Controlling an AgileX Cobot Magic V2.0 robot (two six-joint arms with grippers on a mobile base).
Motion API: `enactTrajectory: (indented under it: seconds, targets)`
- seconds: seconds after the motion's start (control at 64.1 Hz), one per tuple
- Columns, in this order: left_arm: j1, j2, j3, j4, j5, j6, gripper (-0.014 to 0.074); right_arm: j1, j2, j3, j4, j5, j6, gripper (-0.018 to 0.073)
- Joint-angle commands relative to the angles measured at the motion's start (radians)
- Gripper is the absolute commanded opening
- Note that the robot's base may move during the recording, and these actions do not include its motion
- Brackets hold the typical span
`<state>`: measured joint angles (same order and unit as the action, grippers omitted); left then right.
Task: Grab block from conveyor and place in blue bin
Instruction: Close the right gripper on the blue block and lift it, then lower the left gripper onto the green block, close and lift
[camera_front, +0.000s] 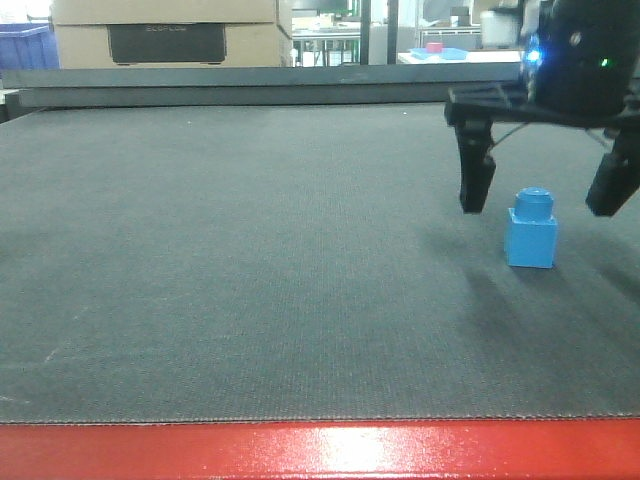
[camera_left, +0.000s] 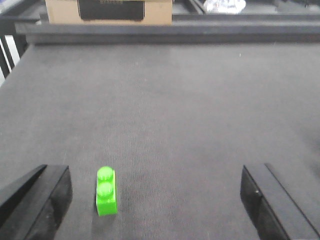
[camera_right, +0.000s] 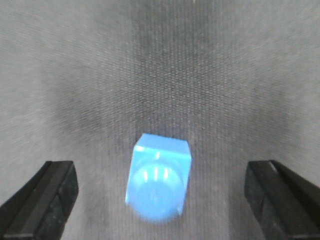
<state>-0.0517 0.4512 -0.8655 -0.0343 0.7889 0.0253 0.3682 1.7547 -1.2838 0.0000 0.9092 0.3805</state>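
The blue block (camera_front: 532, 230) stands upright on the dark grey conveyor (camera_front: 250, 260), stud up. My right gripper (camera_front: 540, 205) hangs open just above it, one finger on each side and clear of it. In the right wrist view the block (camera_right: 159, 182) lies centred between the two black fingers (camera_right: 42, 200), with wide gaps on both sides. My left gripper (camera_left: 155, 210) is open over the belt (camera_left: 165, 110), nothing held. A blue crate (camera_front: 25, 45) shows at the far back left; I cannot tell if it is the blue bin.
A green two-stud brick (camera_left: 106, 191) lies on the belt near the left gripper's left finger (camera_left: 37, 200). The glossy red frame (camera_front: 300, 450) edges the belt's near side. A cardboard box (camera_front: 165, 30) stands beyond the far rail.
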Motion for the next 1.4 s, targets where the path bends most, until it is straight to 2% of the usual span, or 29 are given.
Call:
enactTrajectory:
  seconds: [0.0,0.094,0.203,0.312,0.468,0.546,0.717,0.826,1.029,1.388]
  targets:
    - [-0.006,0.002,-0.008,-0.007,0.007,-0.007,0.0590,0.001,0.019,-0.011,-0.017,-0.020,0.013,0.0570]
    - [-0.006,0.002,-0.008,-0.007,0.009,-0.007,0.0590,0.001,0.036,-0.011,-0.017,-0.022,0.013,0.0556]
    - [-0.006,0.002,-0.008,-0.007,0.009,-0.007,0.0590,0.001,0.062,-0.011,-0.017,-0.022,0.013,0.0463]
    - [-0.006,0.002,-0.008,-0.007,0.009,-0.007,0.0590,0.001,0.076,-0.011,-0.017,-0.020,0.013,0.0286]
    - [-0.006,0.026,-0.010,-0.007,0.015,-0.007,0.0590,0.001,0.065,-0.011,-0.017,-0.017,0.013,-0.0057]
    - [-0.006,0.065,-0.035,-0.007,0.056,-0.011,0.0590,0.001,0.048,-0.011,-0.017,-0.013,0.013,-0.0165]
    - [-0.006,0.235,-0.147,-0.007,0.221,-0.011,0.0590,0.008,-0.009,-0.011,-0.017,-0.007,-0.019,-0.0158]
    - [-0.006,0.357,-0.225,0.003,0.266,-0.011,0.0590,0.026,-0.057,-0.002,-0.020,-0.007,-0.072,-0.0158]
    - [0.001,0.592,-0.336,0.115,0.311,-0.011,0.0590,0.071,-0.179,0.077,-0.020,-0.020,-0.166,-0.0162]
    - [0.131,0.979,-0.448,0.118,0.314,0.030,0.0590,0.094,-0.413,0.220,-0.020,-0.042,-0.208,-0.0162]
